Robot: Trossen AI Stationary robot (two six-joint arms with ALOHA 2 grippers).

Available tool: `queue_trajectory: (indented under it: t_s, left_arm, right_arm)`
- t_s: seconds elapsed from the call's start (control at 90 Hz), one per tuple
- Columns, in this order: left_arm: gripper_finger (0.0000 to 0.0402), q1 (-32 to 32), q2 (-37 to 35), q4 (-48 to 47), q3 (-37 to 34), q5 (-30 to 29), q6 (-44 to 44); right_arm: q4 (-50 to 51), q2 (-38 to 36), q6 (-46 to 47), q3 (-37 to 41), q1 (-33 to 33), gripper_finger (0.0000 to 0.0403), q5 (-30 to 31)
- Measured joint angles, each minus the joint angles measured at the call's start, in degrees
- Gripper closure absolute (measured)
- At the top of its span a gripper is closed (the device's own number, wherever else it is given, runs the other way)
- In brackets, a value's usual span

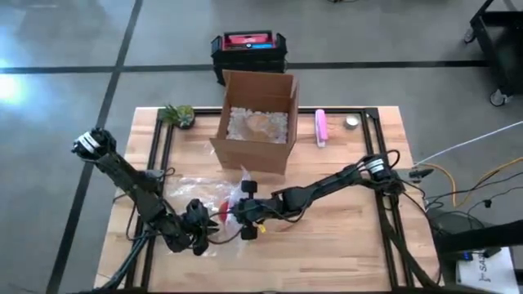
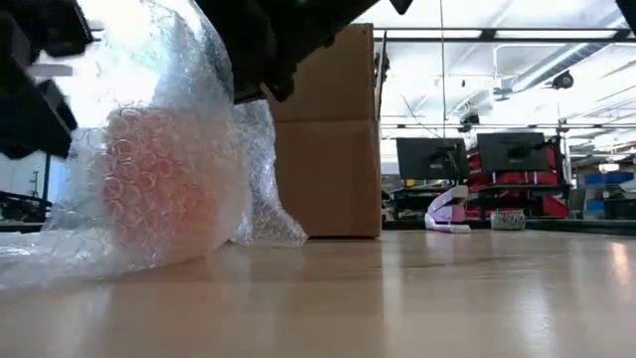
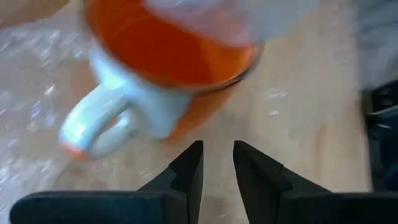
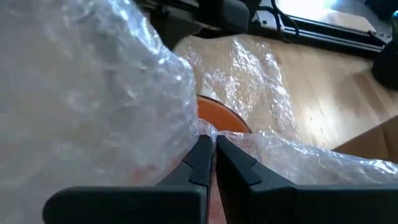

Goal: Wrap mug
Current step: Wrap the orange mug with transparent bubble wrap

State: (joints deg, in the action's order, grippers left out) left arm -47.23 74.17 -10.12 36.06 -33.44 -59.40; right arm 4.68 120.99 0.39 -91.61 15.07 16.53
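Two arms: both reach to the front middle of the wooden table (image 1: 343, 237), their grippers close together over the bubble wrap.
Mug: a white mug (image 3: 168, 56) with a pale handle and orange inside, lying on the table at the near centre; in the low view it shows as a reddish shape (image 2: 159, 184) behind the film.
Bubble wrap: a clear sheet of bubble wrap (image 1: 192, 192) spread on the table in front of the box and drawn up over the mug; the low view shows it bulging around the mug (image 2: 189, 129) and trailing to the table.
Left gripper: the left gripper (image 3: 217, 162) sits low at the front of the table, just short of the mug; its fingers stand a narrow gap apart with only bare table between them, holding nothing.
Right gripper: the right gripper (image 4: 210, 152) comes in from the right side and is pinched closed on a fold of the bubble wrap just above the mug's rim.
Cardboard box: an open cardboard box (image 1: 257, 122) stands at the back centre of the table, with pale packing fill inside.
Other things: a small potted plant (image 1: 178, 115) left of the box, a pink object (image 1: 321, 127) and a small round tin (image 1: 351, 122) to its right, a black and red case (image 1: 248, 51) on the floor beyond the table.
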Motion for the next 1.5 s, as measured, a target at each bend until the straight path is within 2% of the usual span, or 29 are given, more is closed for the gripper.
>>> queue_trajectory:
  t_s: [0.1,0.189,0.278,0.356,0.656,0.744,1.056,1.144,1.267,1.5]
  left_arm:
    - [0.0326,0.1,0.0,-3.6,5.1,-0.7,4.5]
    - [0.0326,0.2,-0.1,-5.1,9.2,-5.2,9.6]
    - [0.0326,0.5,0.2,-5.1,11.2,-9.2,14.3]
    - [0.0326,1.8,0.8,-5.1,11.7,-9.2,16.3]
    - [0.0326,7.2,4.1,-4.5,8.9,-7.6,14.3]
    - [0.0326,7.8,5.0,-4.4,7.4,-5.5,12.0]
    - [0.0326,7.9,6.0,-3.6,6.4,-4.9,10.3]
    - [0.0326,7.9,6.0,-3.4,6.4,-4.7,10.3]
    - [0.0326,7.9,6.1,-3.4,6.4,-4.4,10.3]
    - [0.0326,7.9,6.1,-2.9,6.3,-4.4,10.4]
  right_arm:
    - [0.2,0.0,0.2,0.0,0.0,0.0403,-0.5]
    - [0.1,0.0,0.3,0.0,0.0,0.0403,-0.5]
    - [0.2,0.0,0.7,0.0,-0.1,0.0403,-0.5]
    - [0.2,0.0,0.7,0.0,-0.1,0.0403,-0.5]
    - [0.6,0.0,2.7,0.0,-0.1,0.0403,-0.5]
    - [0.6,0.0,2.8,0.1,-0.1,0.0403,-0.7]
    - [2.2,-0.1,7.8,-1.5,-0.1,0.0402,-2.5]
    - [6.4,-0.4,8.6,-4.3,-0.2,0.039,-3.3]
    - [15.0,-1.2,8.5,-10.5,-0.2,0.035,-3.3]
    - [37.9,-1.1,2.7,-23.6,0.4,0.0279,-4.2]
